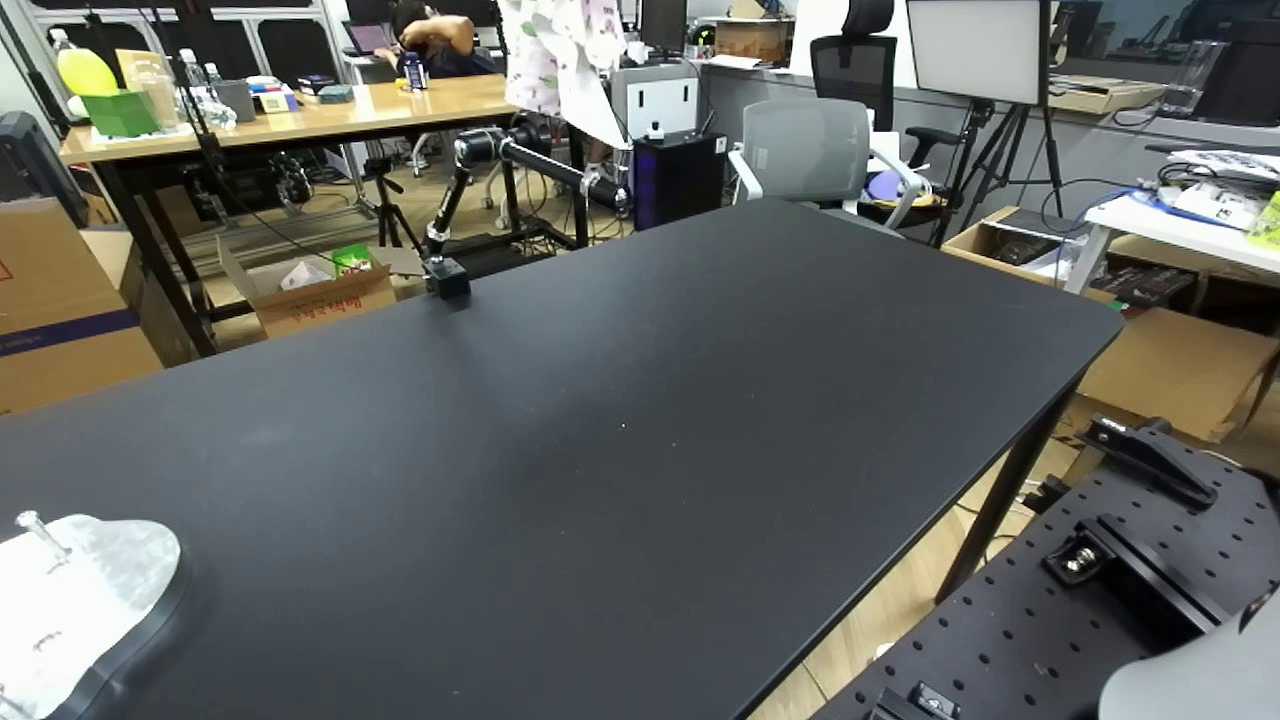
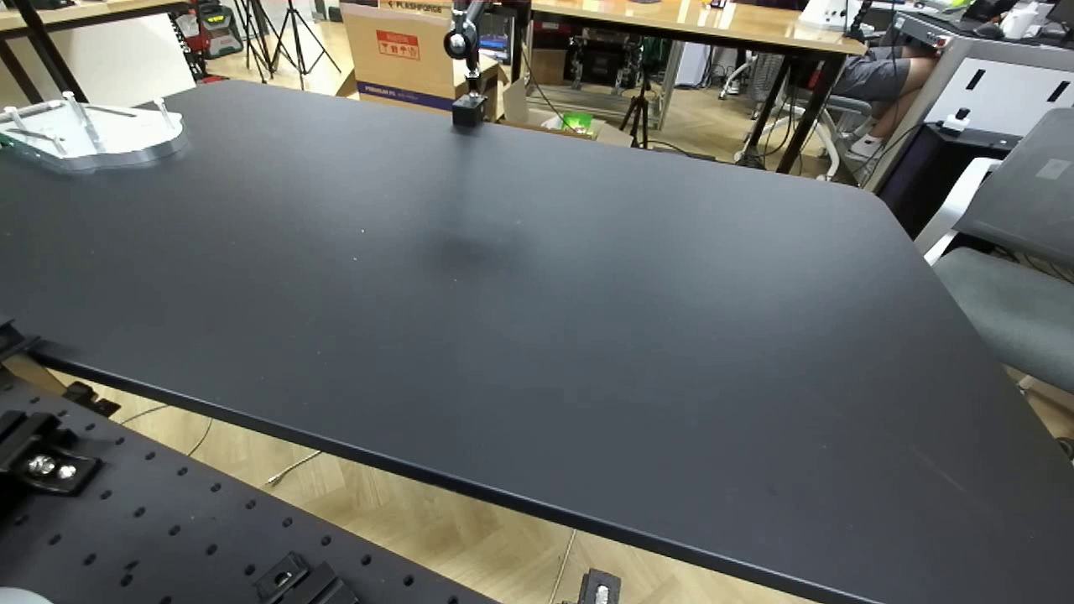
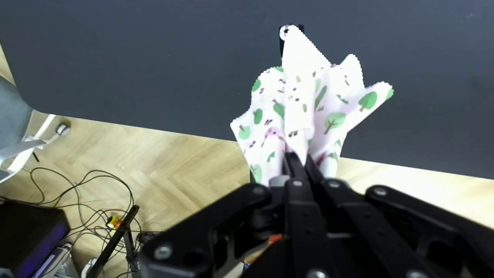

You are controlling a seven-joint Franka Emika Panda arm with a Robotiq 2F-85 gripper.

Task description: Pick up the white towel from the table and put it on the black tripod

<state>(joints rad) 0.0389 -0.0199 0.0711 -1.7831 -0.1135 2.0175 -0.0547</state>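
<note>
My gripper (image 3: 299,160) is shut on the white towel (image 3: 303,90), which has green tree and pink prints. The towel fans out beyond the fingertips in the wrist view. In an exterior view the towel (image 1: 550,60) hangs at the top edge, and the gripper is out of frame. A black jointed stand (image 1: 470,150) rises from a block base at the table's far edge. Its arm reaches sideways just below the towel's lower corner; I cannot tell whether they touch. The stand (image 2: 467,105) also shows in an exterior view. A black piece (image 3: 281,48) shows behind the towel in the wrist view.
The black table (image 1: 600,450) fills the middle. A clear-topped plate with upright pegs (image 1: 100,570) sits on it. A small black floor tripod (image 1: 390,205) stands beyond the far edge. Chairs (image 1: 810,150), boxes (image 1: 320,300) and a wooden desk (image 1: 350,110) surround it.
</note>
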